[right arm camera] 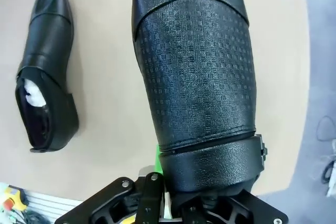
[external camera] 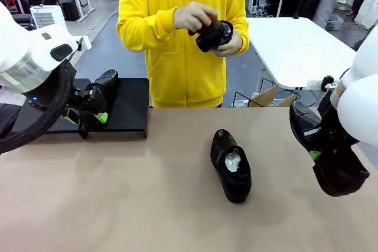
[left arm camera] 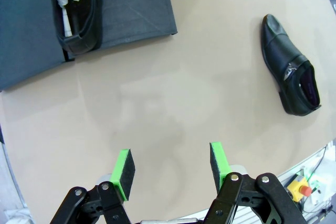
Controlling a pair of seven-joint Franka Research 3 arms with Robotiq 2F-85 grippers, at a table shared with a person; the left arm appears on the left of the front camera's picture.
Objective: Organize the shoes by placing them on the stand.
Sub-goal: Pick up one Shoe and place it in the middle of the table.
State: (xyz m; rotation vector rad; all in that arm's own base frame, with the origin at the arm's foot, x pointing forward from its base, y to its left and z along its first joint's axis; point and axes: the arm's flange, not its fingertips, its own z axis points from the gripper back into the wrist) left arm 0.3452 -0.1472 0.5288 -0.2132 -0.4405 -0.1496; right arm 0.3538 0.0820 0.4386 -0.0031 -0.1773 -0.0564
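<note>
Near the stand (left arm camera: 136, 9), the left end effector (left arm camera: 170, 156) hangs open and empty while the right end effector (external camera: 316, 155) clamps a shoe (right arm camera: 194, 77).

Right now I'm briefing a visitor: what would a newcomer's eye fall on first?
A person in a yellow hoodie at the far side, holding a black shoe. At the right edge, the right jaws are shut on a lifted shoe; a third shoe lies mid-table, a fourth on the stand.
</note>
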